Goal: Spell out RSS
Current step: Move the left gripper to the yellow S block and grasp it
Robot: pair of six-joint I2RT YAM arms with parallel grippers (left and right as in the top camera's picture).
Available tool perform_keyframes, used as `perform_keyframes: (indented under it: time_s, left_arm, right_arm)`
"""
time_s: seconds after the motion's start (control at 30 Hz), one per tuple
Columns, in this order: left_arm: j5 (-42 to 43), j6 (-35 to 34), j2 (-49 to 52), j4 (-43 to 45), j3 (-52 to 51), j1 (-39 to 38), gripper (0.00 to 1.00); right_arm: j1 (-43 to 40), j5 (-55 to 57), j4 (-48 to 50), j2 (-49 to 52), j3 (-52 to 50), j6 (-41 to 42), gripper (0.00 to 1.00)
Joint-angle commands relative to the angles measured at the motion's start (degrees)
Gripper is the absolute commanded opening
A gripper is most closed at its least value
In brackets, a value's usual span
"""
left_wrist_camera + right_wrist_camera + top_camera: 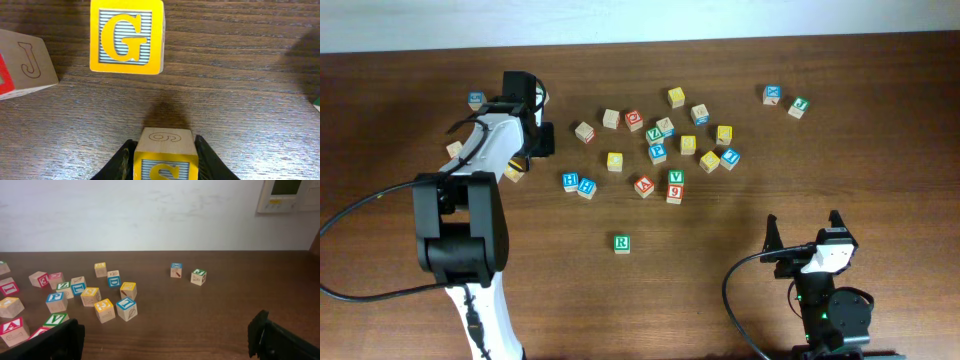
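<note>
My left gripper [164, 143] is shut on a yellow S cube [161, 169] with a 6 on its wooden top. In the overhead view this gripper [519, 160] and the S cube [513, 172] are at the table's left. A yellow G cube [127, 36] lies just ahead of it. The green-and-white R cube [621, 243] sits alone at front centre. My right gripper [805, 236] is open and empty at the front right; it also shows in the right wrist view [170, 342]. Other yellow cubes [614, 161] lie in the cluster, and their letters are unreadable.
A wooden cube with a J side [25, 62] lies left of the G cube. Several blue, red, green and yellow cubes form a cluster [660, 140] at back centre. A blue cube [772, 95] and a green cube [798, 106] stand at the back right.
</note>
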Motion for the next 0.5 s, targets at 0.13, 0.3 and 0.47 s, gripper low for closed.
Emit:
perform_keyframes:
  time_s: [0.13, 0.3, 0.47]
  left_arm:
    - [0.17, -0.68, 0.48, 0.04, -0.15, 0.26, 0.26]
    - [0.17, -1.75, -0.2, -1.7, 0.07, 0.26, 0.28]
    - [0.2, -2.54, -4.42, -2.49, 0.07, 0.24, 0.24]
  right_arm:
    - [0.22, 0.68, -0.33, -0.33, -0.31, 0.66, 0.98]
    - [0.22, 0.68, -0.33, -0.33, -0.31, 0.66, 0.98]
    - [0.22, 0.68, -0.33, -0.33, -0.31, 0.66, 0.98]
